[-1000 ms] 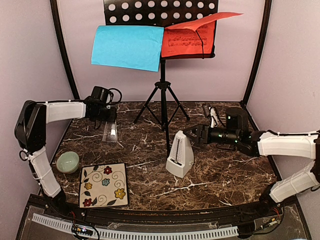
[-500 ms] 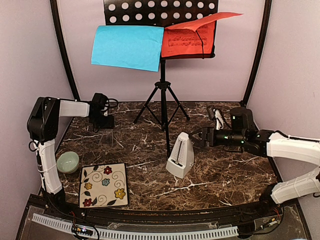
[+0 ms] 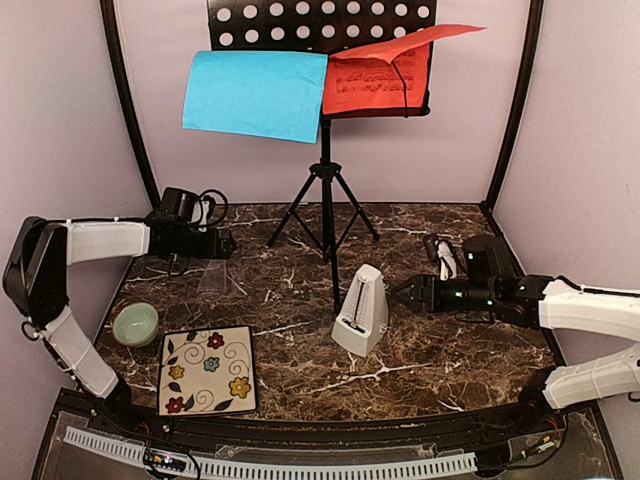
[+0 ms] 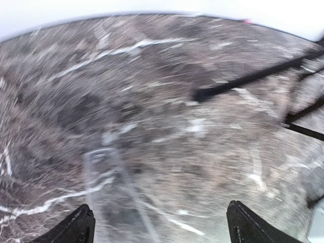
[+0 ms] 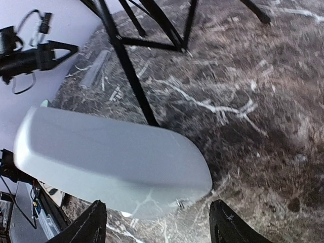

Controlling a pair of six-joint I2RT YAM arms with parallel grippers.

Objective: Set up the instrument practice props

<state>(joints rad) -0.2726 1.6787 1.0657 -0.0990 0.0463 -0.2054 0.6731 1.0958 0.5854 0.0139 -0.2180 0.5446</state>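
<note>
The black tripod music stand stands at the back middle, with a blue sheet and a red sheet on its perforated desk. In front of it the white pyramid metronome stands upright. My right gripper is open just right of it, not touching. In the right wrist view the metronome fills the space ahead of the open right gripper. My left gripper hangs open at the back left; its wrist view is blurred, the left gripper wide and empty.
A clear plastic piece lies on the marble below the left gripper, faint in its wrist view. A pale green bowl and a flowered tile sit front left. Tripod legs spread behind the metronome.
The left gripper has opened wide and its arm has swung, blurring its view. The right gripper has drawn back to the right and lower, away from the metronome.
</note>
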